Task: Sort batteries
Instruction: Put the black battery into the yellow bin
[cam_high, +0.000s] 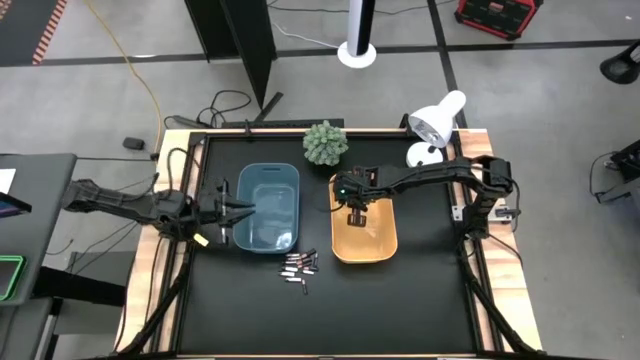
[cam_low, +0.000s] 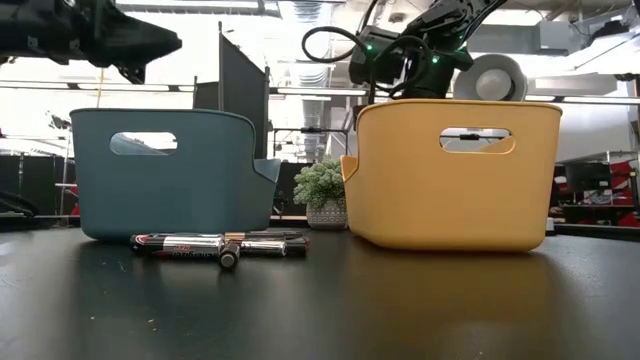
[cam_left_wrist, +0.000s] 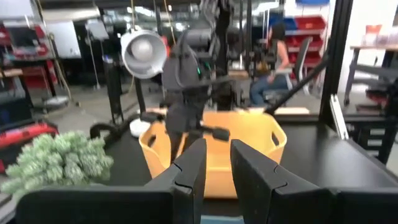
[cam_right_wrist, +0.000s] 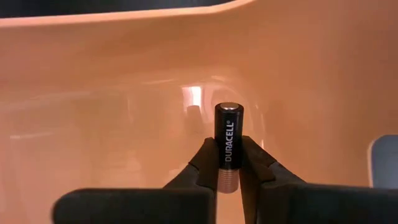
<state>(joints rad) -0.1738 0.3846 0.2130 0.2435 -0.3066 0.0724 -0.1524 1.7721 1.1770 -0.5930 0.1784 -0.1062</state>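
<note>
Battery (cam_right_wrist: 227, 140): black, copper-ended, upright, clamped between the fingers of the right gripper (cam_right_wrist: 227, 163) inside the yellow bin (cam_high: 380, 243). Remaining batteries (cam_high: 299, 269): loose pile on the table (cam_high: 420, 310). Left gripper (cam_left_wrist: 214, 163): fingers slightly apart, holding nothing, over the blue bin (cam_high: 266, 235).

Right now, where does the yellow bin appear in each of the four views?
High view: yellow bin, right of centre, beside the blue bin.
Low view: right half.
Left wrist view: centre, beyond the left pincer.
Right wrist view: its inner wall fills the picture.
Shared landmark: the white lamp.
</note>
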